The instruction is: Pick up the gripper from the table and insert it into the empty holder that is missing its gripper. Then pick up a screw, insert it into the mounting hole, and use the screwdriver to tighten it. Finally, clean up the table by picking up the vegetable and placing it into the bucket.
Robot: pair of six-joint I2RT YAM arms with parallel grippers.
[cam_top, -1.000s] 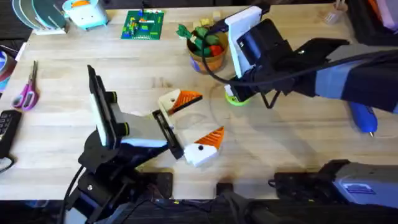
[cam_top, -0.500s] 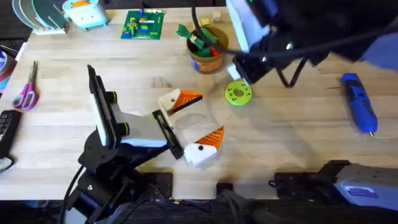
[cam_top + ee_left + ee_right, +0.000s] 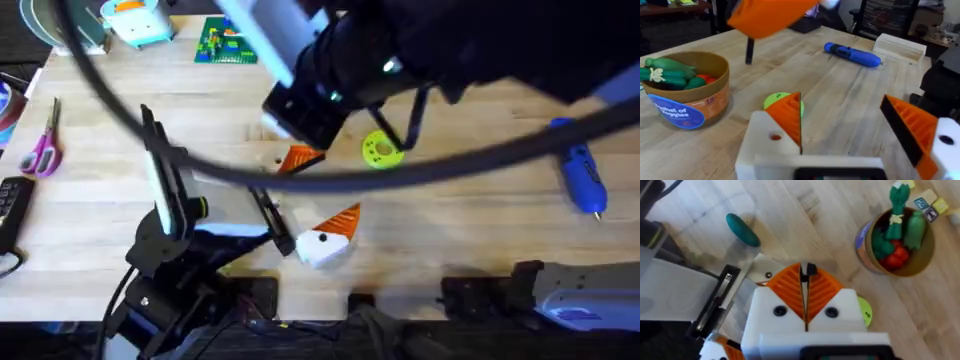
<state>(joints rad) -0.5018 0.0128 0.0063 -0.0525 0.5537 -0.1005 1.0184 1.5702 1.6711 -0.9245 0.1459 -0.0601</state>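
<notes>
My left gripper (image 3: 315,195) (image 3: 850,125) rests open on the table and has nothing between its fingers. One of its fingers is the cream holder (image 3: 765,147) (image 3: 762,272), which carries the orange ribbed gripper (image 3: 300,158) (image 3: 790,117) and shows a mounting hole. High above the holder, my right gripper (image 3: 802,287) (image 3: 771,15) is shut on a thin dark screw (image 3: 749,50). The teal vegetable (image 3: 742,228) lies on the table beyond the holder. The orange bucket (image 3: 690,95) (image 3: 900,242) holds toy vegetables. At the right lies the blue screwdriver (image 3: 580,180) (image 3: 852,54).
A lime-green disc (image 3: 382,150) (image 3: 777,100) lies to the right of the holder and the bucket. Scissors (image 3: 42,150) are at the left edge and a green brick plate (image 3: 228,45) is at the back. The right arm looms dark and blurred across the table's far half.
The right arm rose from the lime-green disc and swung left, close under the camera, to above the holder. The left arm stayed still.
</notes>
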